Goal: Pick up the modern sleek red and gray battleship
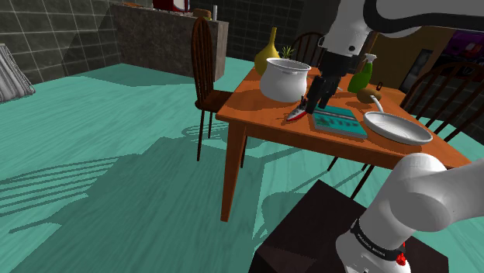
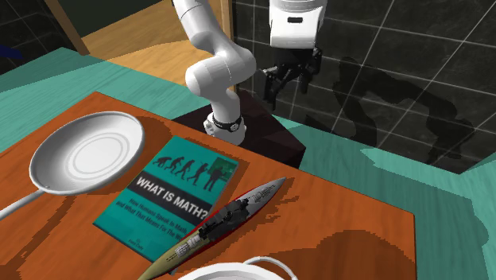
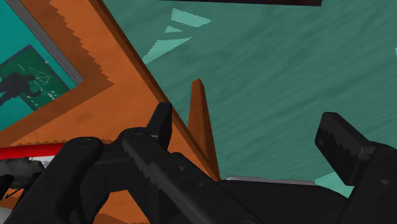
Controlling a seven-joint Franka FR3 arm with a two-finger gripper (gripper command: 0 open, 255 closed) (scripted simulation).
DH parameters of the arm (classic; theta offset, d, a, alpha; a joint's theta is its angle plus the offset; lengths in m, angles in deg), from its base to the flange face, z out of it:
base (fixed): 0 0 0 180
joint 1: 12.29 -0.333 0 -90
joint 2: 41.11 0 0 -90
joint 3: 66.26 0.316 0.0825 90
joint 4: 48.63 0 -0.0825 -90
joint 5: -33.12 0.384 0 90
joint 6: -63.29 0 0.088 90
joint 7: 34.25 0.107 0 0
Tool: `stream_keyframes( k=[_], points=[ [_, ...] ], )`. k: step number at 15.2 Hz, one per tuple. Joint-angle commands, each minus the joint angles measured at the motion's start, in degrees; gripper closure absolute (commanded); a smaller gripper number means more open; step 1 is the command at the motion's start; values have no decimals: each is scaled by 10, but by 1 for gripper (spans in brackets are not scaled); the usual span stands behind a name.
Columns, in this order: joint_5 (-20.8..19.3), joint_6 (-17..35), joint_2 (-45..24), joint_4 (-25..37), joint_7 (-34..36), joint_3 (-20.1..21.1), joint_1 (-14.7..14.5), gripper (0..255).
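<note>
The red and gray battleship (image 2: 225, 221) lies on the orange table (image 2: 334, 231), along the edge of the teal math book (image 2: 171, 191); whether they touch is unclear. The white pot (image 1: 284, 79) stands near, its rim cut off in the second exterior view. The claw (image 2: 288, 86) hangs off to the side of the ship, fingers (image 3: 162, 124) spread, pinching nothing. In the wrist view a red sliver of hull shows, the rest hidden behind the claw's black body.

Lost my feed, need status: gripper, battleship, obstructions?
Gripper open, empty, above the table edge. Battleship flat on table, ungripped. Book close beside it, pot near one end.
</note>
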Motion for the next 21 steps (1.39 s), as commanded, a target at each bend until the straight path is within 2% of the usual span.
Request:
stream_keyframes(
  k=[1,10,21],
  points=[
    [0,0,0,0,0,0,0,0],
    [-43,50,-195,117,211,28,103,0],
    [-113,23,-375,277,459,11,203,0]
  ],
)
